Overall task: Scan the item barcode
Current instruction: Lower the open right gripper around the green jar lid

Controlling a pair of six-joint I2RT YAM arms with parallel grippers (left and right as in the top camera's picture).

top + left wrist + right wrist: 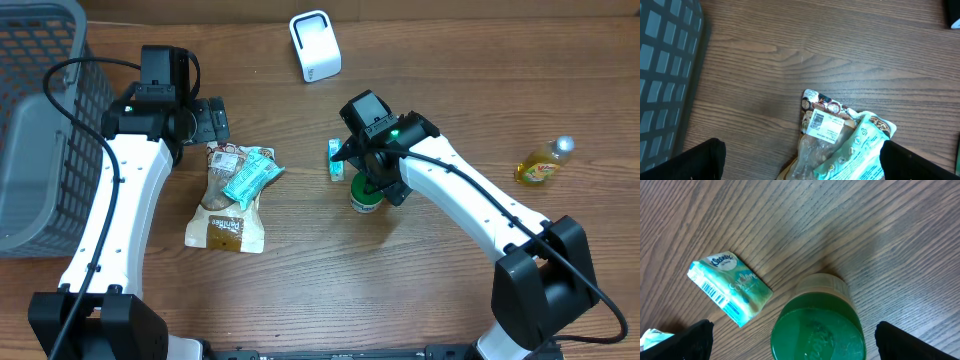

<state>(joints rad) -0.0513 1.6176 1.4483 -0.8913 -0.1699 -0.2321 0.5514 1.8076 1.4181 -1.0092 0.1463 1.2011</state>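
Right claw [800, 342] spread wide, empty, directly above the upright round green-lidded plastic jar [816, 330], lid within its span. Left claw [805, 162], also open, hangs well apart over crinkled plastic snack bags [822, 125].

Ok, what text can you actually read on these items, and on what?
"Kleenex": on the tissue pack.
Too small to read: the barcode digits on that pack, and the print on the white sticker of the snack bag.
Blurred: the label of the yellow bottle.
Nothing legible on the green lid.
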